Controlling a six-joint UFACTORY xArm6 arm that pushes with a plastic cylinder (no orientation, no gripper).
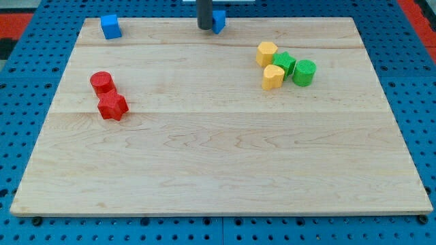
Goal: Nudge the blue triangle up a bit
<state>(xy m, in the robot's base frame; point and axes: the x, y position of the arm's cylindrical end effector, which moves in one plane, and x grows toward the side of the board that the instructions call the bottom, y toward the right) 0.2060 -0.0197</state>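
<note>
The blue triangle (219, 20) sits at the board's top edge, near the middle, partly hidden behind my rod. My tip (204, 27) rests on the board just to the left of it, touching or almost touching its left side. A blue cube (110, 26) stands apart at the view's top left.
A red cylinder (102, 82) and a red star-shaped block (112, 106) sit together at the left. At the upper right, a yellow hexagon (266, 52), a yellow heart-like block (273, 76), a green block (284, 63) and a green cylinder (304, 71) cluster together. The wooden board (218, 170) lies on a blue pegboard.
</note>
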